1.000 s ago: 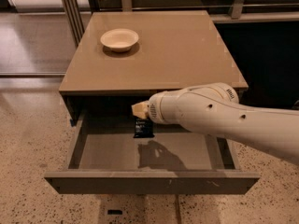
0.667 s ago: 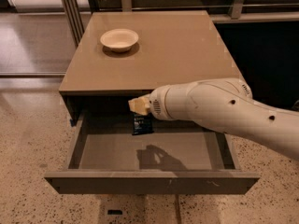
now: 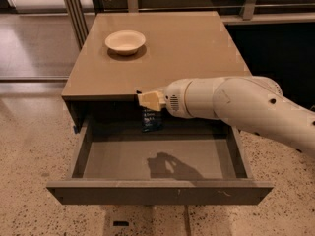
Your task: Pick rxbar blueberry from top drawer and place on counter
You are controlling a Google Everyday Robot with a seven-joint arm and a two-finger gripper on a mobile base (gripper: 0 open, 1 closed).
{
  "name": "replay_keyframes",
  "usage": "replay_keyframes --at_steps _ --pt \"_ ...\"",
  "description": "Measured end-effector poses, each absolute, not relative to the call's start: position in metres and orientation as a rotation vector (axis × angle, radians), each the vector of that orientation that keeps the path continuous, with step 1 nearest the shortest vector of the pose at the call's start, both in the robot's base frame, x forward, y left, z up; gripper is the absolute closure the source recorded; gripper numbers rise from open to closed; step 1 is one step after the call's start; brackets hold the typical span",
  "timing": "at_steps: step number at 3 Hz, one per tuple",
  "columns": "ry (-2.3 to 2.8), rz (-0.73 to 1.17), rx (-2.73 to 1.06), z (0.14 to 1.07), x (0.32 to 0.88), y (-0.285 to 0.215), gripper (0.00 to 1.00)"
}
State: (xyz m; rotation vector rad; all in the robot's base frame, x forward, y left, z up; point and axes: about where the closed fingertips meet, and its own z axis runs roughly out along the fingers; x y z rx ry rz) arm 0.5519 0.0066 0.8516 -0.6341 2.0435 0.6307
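The top drawer (image 3: pixel 123 191) stands pulled open under the counter (image 3: pixel 187 53), its grey inside bare. My gripper (image 3: pixel 146 101) is at the counter's front edge, above the back of the drawer. It is shut on the rxbar blueberry (image 3: pixel 151 119), a dark navy wrapper that hangs down from the fingers, clear of the drawer floor. My white arm (image 3: pixel 236 104) reaches in from the right. The arm's shadow lies on the drawer floor.
A pale round bowl (image 3: pixel 125 41) sits on the counter at the back left. Speckled terrazzo floor (image 3: pixel 29 146) surrounds the cabinet. Metal posts (image 3: pixel 74 9) stand behind at the left, a dark panel at the right.
My gripper has risen with the bar, from inside the drawer up to the level of the counter's front edge. The bar now hangs above the drawer floor.
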Motion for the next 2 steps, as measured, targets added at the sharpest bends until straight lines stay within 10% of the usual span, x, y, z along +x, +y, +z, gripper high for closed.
replay_keyframes --at_steps 2 --pt "1.940 0.608 -0.667 0.908 0.595 0.001 1.00"
